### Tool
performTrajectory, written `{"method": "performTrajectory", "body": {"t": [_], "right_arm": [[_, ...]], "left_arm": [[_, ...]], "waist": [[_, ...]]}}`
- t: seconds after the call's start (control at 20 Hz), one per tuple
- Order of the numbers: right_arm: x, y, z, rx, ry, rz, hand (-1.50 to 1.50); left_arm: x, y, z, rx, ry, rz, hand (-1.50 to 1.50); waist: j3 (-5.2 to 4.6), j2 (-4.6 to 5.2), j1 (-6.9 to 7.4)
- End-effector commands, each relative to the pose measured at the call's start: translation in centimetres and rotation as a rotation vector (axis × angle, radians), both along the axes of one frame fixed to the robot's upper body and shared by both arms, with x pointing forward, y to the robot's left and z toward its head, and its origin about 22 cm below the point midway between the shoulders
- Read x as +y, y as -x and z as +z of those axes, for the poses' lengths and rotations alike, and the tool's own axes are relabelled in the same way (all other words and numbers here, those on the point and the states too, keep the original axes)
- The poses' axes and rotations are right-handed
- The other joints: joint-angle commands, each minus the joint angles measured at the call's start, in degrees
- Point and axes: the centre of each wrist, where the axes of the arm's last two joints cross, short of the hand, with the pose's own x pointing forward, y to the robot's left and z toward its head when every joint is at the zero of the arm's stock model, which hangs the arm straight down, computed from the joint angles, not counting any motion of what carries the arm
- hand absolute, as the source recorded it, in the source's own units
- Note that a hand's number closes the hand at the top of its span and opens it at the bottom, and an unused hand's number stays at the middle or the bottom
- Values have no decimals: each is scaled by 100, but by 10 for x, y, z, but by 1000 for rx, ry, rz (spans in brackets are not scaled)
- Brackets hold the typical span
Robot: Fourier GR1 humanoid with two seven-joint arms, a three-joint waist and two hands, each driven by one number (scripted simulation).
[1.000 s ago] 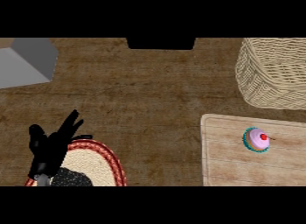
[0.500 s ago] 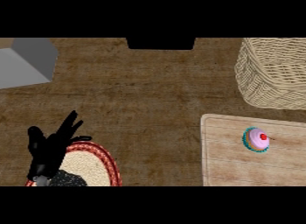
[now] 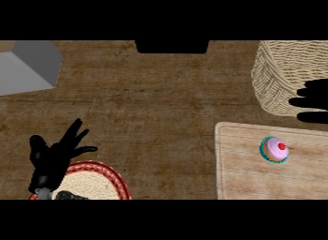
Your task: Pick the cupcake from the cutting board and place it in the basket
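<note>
Cupcake [image 3: 274,149], pink-frosted with a red cherry, sits near your spread-fingered right robot hand [image 3: 324,100], not touching it.

Your left hand [image 3: 55,157] rests lower left, fingers spread upward. Right hand [image 3: 324,101] at right edge, fingers straight, pointing left.

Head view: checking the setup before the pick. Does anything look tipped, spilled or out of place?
Nothing stands out. The cupcake sits whole on the cutting board, inside its edges, and the basket stands just beyond the board with nothing spilled.
</note>
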Motion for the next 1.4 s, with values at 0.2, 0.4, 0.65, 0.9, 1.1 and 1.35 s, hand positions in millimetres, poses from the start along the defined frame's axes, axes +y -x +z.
{"method": "performTrajectory", "body": {"t": [0.2, 0.4, 0.65, 0.9, 1.1, 1.35], "right_arm": [[-7, -12, -46, 85, 45, 62, -150], [-3, -13, -74, 95, 67, 85, -150], [-14, -23, -84, 77, 53, 72, -150], [2, -31, -107, 92, 81, 74, -150], [-13, -25, -105, 94, 33, 83, -150], [17, -27, -125, 83, 43, 109, -150]], "left_arm": [[38, 20, -20, 157, -48, 45, 0], [18, 29, -25, 157, -70, 42, 0], [6, 18, -29, 150, -55, 52, 0], [21, 13, -16, 139, -52, 45, 0], [31, 30, -27, 149, -58, 62, 0], [22, 21, -33, 162, -48, 59, 0]], "waist": [[-48, 37, -3], [-44, 23, -3], [-48, 27, -41], [-48, 24, 2], [-49, 5, -77], [-53, 11, -89]]}}
